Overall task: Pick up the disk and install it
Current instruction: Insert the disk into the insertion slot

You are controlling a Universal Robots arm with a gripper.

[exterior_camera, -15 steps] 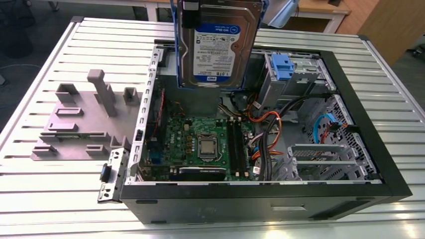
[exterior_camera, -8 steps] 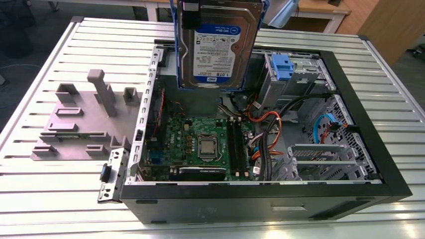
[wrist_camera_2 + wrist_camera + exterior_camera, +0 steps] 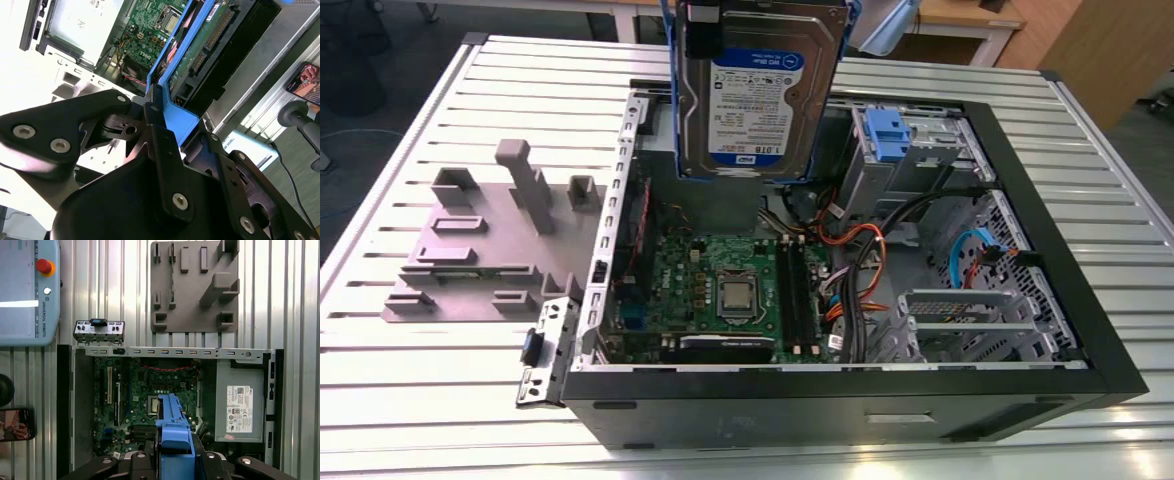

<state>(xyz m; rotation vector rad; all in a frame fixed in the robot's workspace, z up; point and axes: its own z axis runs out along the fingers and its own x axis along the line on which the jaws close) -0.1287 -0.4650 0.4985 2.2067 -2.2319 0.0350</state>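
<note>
Ribbed silver desk point(image 3: 414, 390) under everything, its slats bright in the first wrist view.

Black computer case point(image 3: 854, 405) lying on its side on that desk, side panel off, insides open upward.

Grey fixture plate point(image 3: 467, 260) with raised blocks, flat on the desk just beside the case, on the exterior view's left of it; also seen from above in the first wrist view point(image 3: 192, 290).

Pale blue teach pendant point(image 3: 27, 290) with a red button, near one corner of the case, outside it.

Green motherboard point(image 3: 720, 290) on the floor of the case, filling the half nearest the fixture plate.

Grey power-supply box point(image 3: 240, 400) with a white sticker, inside the case at one end, just beside the motherboard.

Disk point(image 3: 761, 90) upright in the air above the case, over its far end in the exterior view, white-and-blue label facing that camera, blue caddy framing it; touching no part of the case.

Gripper point(image 3: 160, 120) clamped shut on the disk's blue caddy, black fingers point(image 3: 165, 150) pressed against the plastic.

Phone point(image 3: 15, 424) flat on the desk, outside the case's black wall.

Silver processor point(image 3: 736, 297) mid-motherboard, inside the case.
</note>
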